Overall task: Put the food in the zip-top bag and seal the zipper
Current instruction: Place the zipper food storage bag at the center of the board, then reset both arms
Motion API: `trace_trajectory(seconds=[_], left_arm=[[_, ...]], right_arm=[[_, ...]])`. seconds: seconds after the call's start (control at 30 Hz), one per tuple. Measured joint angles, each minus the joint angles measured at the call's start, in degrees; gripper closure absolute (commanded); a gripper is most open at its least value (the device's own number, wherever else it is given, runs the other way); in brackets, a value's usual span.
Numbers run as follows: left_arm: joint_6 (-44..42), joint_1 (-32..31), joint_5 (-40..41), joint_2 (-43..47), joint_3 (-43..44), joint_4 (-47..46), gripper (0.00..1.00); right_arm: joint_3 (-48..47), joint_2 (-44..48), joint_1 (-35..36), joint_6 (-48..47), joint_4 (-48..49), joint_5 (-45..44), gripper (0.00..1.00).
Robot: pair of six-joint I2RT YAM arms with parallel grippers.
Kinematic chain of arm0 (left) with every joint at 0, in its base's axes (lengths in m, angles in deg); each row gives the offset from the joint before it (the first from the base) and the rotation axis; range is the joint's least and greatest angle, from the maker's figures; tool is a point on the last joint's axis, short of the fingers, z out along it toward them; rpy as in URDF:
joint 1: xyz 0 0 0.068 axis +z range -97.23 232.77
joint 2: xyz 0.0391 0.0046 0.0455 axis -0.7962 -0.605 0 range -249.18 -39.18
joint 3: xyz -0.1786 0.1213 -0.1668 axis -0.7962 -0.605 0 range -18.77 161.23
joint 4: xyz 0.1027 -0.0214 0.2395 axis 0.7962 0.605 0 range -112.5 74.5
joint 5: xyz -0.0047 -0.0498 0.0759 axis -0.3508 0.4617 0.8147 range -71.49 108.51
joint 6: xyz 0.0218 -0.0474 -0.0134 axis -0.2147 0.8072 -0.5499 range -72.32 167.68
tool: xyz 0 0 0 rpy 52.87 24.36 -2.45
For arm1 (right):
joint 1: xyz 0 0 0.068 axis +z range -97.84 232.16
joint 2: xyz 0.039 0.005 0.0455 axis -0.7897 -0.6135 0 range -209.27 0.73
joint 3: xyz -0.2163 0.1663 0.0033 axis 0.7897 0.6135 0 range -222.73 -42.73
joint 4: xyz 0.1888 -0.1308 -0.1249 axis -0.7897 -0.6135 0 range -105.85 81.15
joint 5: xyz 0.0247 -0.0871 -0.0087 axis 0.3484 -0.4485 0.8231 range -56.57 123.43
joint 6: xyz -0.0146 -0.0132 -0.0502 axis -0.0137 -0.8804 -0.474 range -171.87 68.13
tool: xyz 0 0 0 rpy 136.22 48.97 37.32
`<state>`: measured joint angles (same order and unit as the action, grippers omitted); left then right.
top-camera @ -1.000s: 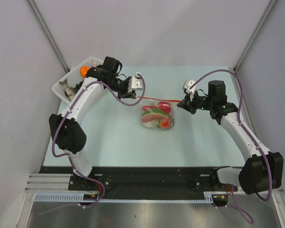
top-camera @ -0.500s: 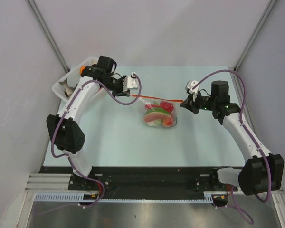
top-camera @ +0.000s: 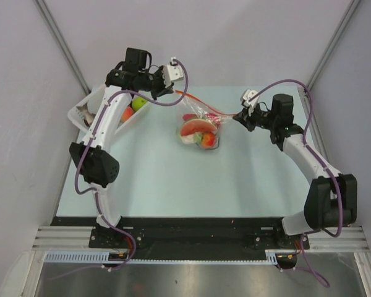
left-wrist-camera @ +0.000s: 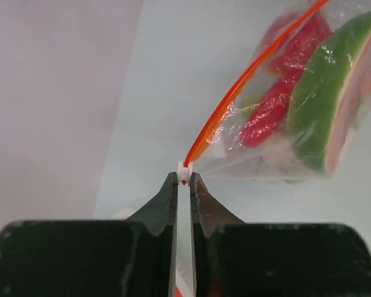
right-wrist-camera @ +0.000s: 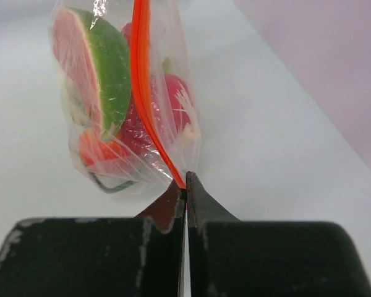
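Clear crinkly zip-top bag (top-camera: 201, 127) of red and green toy food (top-camera: 195, 129), red-orange zipper strip (right-wrist-camera: 140, 62) taut between both jaws.

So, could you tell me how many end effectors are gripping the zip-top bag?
2: the left end effector pinches the white slider of the zipper; the right end effector clamps its opposite end.

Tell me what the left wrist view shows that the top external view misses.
Left wrist only: the small white slider tab pinched by the left gripper. Top only: the right gripper and the white slatted plastic basket holding green and orange toy foods. Both: the clear crinkly zip-top bag, its thin red-orange zipper strip, the green-rinded toy melon slice inside.
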<state>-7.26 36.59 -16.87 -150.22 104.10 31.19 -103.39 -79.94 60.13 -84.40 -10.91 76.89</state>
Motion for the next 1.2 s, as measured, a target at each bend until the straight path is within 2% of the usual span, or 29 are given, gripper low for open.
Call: trace_trajectory(seconds=[0.07, 0.17, 0.3, 0.4, 0.5, 0.53, 0.57, 0.63, 0.67, 0.77, 0.8, 0.83, 0.87, 0.9, 0.93, 0.97, 1.13, 1.2], left_arm=[[1.3, 0.0, 0.6, -2.3, 4.0, -1.1, 1.0], [1.5, 0.2, 0.6, -1.8, 2.5, -1.1, 1.0], [0.5, -0.6, 0.7, 5.0, -15.2, -3.6, 1.0], [-0.1, -2.8, 0.9, 10.7, -31.6, -5.6, 1.0], [0.8, -7.0, 1.0, 15.1, -45.3, -8.0, 0.99], [1.6, -8.5, 1.0, 16.4, -49.3, -9.0, 0.97], [2.6, -10.1, 0.9, 17.4, -52.8, -10.1, 0.91], [4.9, -12.9, 0.9, 19.3, -58.4, -12.6, 0.86], [6.2, -14.0, 0.7, 20.2, -60.6, -13.5, 0.77], [10.2, -15.2, 0.2, 23.2, -65.0, -15.9, 0.59], [11.5, -15.1, 0.2, 24.3, -65.6, -16.6, 0.55], [12.3, -15.1, 0.1, 25.4, -65.9, -17.1, 0.5], [13.3, -15.1, 0.2, 26.6, -66.1, -17.6, 0.38], [14.3, -15.1, 0.1, 28.1, -66.1, -18.1, 0.3], [15.0, -15.0, -0.1, 29.8, -66.1, -18.5, 0.21], [15.8, -15.0, -0.3, 31.6, -66.1, -18.7, 0.01], [20.4, -13.7, -0.5, 39.8, -62.1, -17.8, 0.0], [22.3, -11.8, -0.9, 40.8, -59.0, -18.1, 0.0]], right_arm=[[-2.1, -3.6, -0.1, 0.2, 3.0, -0.7, 1.0], [-3.6, -6.2, -0.3, -0.5, 4.6, -1.0, 1.0], [-4.3, -7.7, 0.0, -4.0, 1.0, -0.5, 1.0], [-4.5, -9.1, 0.7, -8.2, -7.4, 0.0, 1.0], [-4.3, -11.1, 1.9, -12.7, -17.4, 0.5, 0.89], [-3.5, -11.5, 2.3, -14.0, -20.0, 0.5, 0.81], [-2.5, -11.6, 2.7, -14.9, -21.9, 0.5, 0.79], [1.5, -11.1, 3.3, -16.9, -25.8, 0.2, 0.72], [2.9, -10.8, 3.5, -17.3, -27.2, 0.0, 0.69], [6.8, -8.2, 3.8, -18.2, -31.6, -0.9, 0.52], [7.2, -6.9, 3.8, -18.3, -32.9, -1.1, 0.4], [7.3, -5.3, 3.8, -18.4, -34.0, -1.3, 0.34], [7.3, -3.7, 3.8, -18.2, -34.6, -1.5, 0.29], [7.3, -1.6, 3.8, -18.3, -35.3, -1.9, 0.12], [7.3, 0.9, 3.8, -18.1, -36.0, -2.1, 0.02], [7.3, 3.6, 3.8, -17.6, -36.7, -2.5, 0.0], [7.1, 16.2, 3.8, -10.6, -36.6, -6.3, 0.0], [6.6, 18.1, 3.8, -7.0, -35.1, -7.8, 0.0]])
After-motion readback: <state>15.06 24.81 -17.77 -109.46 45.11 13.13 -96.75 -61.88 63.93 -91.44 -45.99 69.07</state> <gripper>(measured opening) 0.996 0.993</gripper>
